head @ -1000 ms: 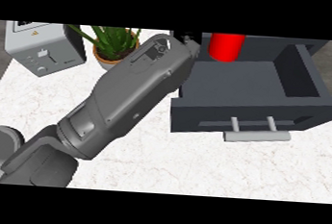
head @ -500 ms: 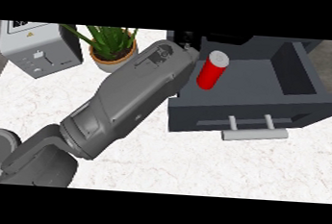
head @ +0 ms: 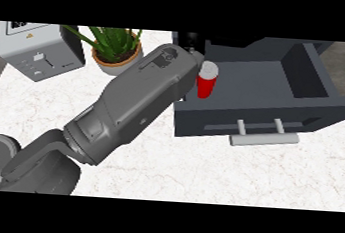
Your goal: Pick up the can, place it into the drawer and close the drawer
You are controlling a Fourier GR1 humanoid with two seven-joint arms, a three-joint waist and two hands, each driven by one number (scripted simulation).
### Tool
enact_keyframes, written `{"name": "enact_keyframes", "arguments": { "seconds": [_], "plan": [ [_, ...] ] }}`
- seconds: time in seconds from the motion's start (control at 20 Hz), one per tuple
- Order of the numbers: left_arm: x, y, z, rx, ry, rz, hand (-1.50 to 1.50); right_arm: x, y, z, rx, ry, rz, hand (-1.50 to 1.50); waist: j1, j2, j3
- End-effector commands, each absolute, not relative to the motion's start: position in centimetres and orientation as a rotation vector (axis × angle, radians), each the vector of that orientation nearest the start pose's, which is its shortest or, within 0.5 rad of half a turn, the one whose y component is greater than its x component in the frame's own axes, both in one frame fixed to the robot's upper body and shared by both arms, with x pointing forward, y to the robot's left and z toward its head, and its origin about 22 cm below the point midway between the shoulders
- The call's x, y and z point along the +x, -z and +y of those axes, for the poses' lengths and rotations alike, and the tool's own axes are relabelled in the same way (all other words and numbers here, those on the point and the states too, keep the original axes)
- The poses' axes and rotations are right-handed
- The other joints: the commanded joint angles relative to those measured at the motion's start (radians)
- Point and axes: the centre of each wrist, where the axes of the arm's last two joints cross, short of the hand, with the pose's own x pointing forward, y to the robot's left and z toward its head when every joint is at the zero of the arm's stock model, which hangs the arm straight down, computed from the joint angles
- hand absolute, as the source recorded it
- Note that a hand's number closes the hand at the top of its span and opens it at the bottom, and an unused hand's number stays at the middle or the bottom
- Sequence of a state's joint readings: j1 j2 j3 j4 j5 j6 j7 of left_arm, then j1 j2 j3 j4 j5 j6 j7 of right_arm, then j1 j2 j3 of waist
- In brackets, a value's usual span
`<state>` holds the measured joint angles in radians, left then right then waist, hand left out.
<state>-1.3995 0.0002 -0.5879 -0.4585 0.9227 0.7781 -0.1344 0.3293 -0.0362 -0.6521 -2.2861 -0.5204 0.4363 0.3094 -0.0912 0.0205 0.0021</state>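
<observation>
**Head view, the can at the drawer.** Your left forearm [head: 132, 103] crosses the tabletop [head: 201, 170] on a diagonal. It ends at the left hand [head: 187, 39], which shows only as a dark patch above the left edge of the open drawer [head: 311, 82]. The pictures do not show whether that hand grips anything or is slack. The right hand is out of view.

The red can [head: 205, 81] stands upright inside the drawer, close to its left wall and just behind the front panel. It is right beside the wrist. You cannot tell if it rests on the drawer floor or hangs from the hand.

Hazards, as judged from here:
- Withdrawing the wrist sideways could clip the can and topple it.
- Letting go while it is above the floor could bounce it over.
- Pushing the handle [head: 264, 139] sharply could tip an upright can.
- A backward sweep could brush the potted plant [head: 117, 52] beside the forearm.
</observation>
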Motion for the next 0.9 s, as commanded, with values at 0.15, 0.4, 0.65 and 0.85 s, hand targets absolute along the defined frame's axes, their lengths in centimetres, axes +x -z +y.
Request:
{"name": "enact_keyframes", "arguments": {
  "seconds": [0.15, 0.4, 0.65, 0.85],
  "plan": [
    [41.5, -16.1, -1.5, 0.051, -0.104, -1.650, -1.50, 9.2, -13.8, -37.0, -0.145, 0.068, -1.866, -1.50, -0.008, -0.004, 0.000],
    [42.0, -16.5, -1.1, 0.017, -0.129, -1.686, -1.50, 9.1, -16.7, -34.8, -0.353, -0.228, -1.967, -1.50, -0.003, 0.004, 0.000],
    [41.6, -16.6, -1.5, -0.029, -0.126, -1.728, -1.50, 11.2, -17.5, -34.3, -0.380, -0.329, -2.046, -1.50, 0.024, 0.001, -0.001],
    [41.4, -18.0, -2.3, -0.008, -0.133, -1.756, -1.50, 11.9, -18.9, -31.6, -0.472, -0.444, -2.059, -1.50, 0.036, 0.002, -0.002]
  ]
}}
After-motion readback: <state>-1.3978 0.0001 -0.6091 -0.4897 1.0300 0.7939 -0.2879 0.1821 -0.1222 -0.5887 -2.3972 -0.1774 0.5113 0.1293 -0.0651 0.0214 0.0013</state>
